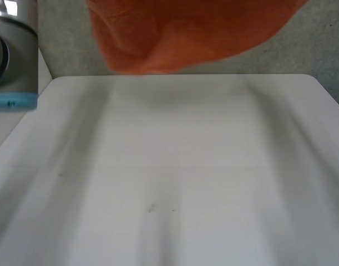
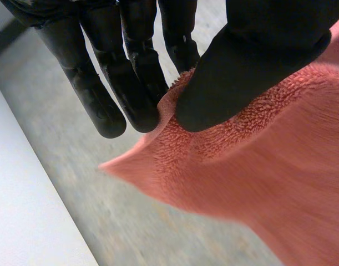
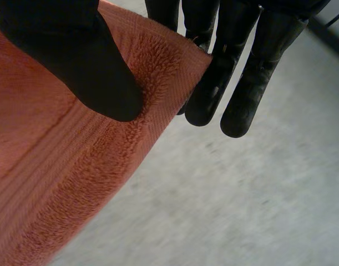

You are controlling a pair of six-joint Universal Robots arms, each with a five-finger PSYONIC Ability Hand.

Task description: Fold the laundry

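Note:
An orange terry towel (image 1: 180,33) hangs in the air above the white table (image 1: 175,166), its lower part sagging in a curve. In the left wrist view my left hand (image 2: 247,72) pinches the towel (image 2: 258,183) near a corner, thumb pressed on the cloth against the fingers (image 2: 130,88). The right wrist view has my right hand (image 3: 75,66) pinching another corner of the towel (image 3: 58,177) between its thumb and fingers (image 3: 224,83). Both hands hold the cloth up over the table.
A grey joint with a light-blue cap (image 1: 14,61) of my left arm stands at the table's far left. Grey carpet floor (image 1: 324,50) lies beyond the table, with the table's edge (image 2: 30,221) beside my left hand.

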